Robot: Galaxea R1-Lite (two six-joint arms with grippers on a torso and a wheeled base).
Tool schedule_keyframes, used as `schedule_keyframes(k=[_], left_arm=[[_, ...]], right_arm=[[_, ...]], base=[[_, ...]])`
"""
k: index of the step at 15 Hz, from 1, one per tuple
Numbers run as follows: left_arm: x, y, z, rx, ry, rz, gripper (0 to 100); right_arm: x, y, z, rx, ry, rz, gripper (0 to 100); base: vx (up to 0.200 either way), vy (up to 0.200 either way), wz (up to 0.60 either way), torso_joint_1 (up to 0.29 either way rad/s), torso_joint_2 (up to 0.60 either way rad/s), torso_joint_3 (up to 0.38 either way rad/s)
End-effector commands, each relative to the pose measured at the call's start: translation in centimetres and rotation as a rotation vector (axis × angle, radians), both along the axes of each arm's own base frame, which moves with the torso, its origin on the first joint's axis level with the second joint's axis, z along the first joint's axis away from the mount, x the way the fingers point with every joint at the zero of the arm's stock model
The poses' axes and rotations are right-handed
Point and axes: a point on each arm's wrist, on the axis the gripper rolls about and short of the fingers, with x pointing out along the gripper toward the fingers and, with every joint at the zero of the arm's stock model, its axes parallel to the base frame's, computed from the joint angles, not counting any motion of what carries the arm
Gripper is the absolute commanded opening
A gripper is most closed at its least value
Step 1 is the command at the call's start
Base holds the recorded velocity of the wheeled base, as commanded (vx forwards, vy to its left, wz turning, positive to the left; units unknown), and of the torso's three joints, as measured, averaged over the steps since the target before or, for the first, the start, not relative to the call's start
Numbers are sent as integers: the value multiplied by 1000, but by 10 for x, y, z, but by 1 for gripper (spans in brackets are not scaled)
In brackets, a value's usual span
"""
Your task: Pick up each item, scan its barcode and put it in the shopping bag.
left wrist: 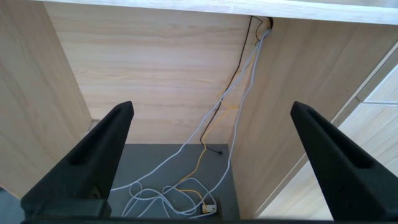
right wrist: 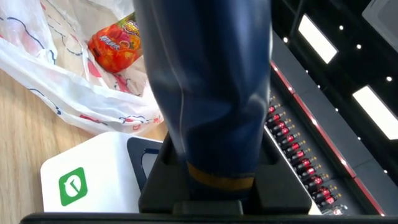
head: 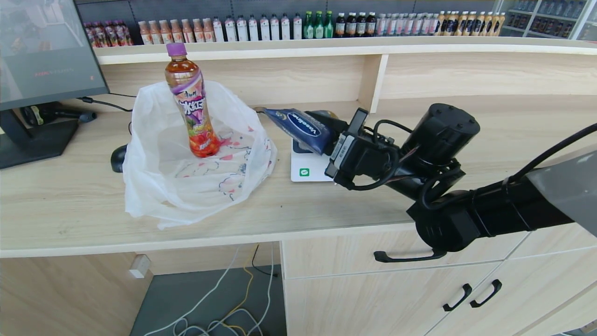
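Above the scanner (head: 311, 169), right gripper (head: 327, 135) (clamped) holds tube (head: 298, 126).

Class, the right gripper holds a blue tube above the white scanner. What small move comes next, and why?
Probably, once scanned, ease the right gripper and its blue tube to the robot's left, over the open shopping bag: the tube hangs above the white scanner, and the bag lies beside it.
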Motion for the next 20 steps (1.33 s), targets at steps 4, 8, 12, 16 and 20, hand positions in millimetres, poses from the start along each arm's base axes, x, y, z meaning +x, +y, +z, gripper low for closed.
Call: schedule_keyframes(k=[4, 8, 12, 16, 20], left_arm=[[0, 0, 0, 0, 0, 0, 100], [0, 0, 0, 0, 0, 0, 100], [0, 0, 0, 0, 0, 0, 100], [0, 0, 0, 0, 0, 0, 100], [0, 0, 0, 0, 0, 0, 100]], right_arm=[[-8, -5, 18, 31, -26, 7, 0], [-27, -17, 51, 126, 11, 26, 0], [-53, -38, 91, 255, 27, 57, 0], [-76, -55, 115, 403, 142, 132, 0], [-91, -68, 117, 504, 248, 213, 0]], base=[[0, 0, 0, 0, 0, 0], [0, 0, 0, 0, 0, 0], [0, 0, 0, 0, 0, 0], [0, 0, 0, 0, 0, 0], [0, 0, 0, 0, 0, 0]])
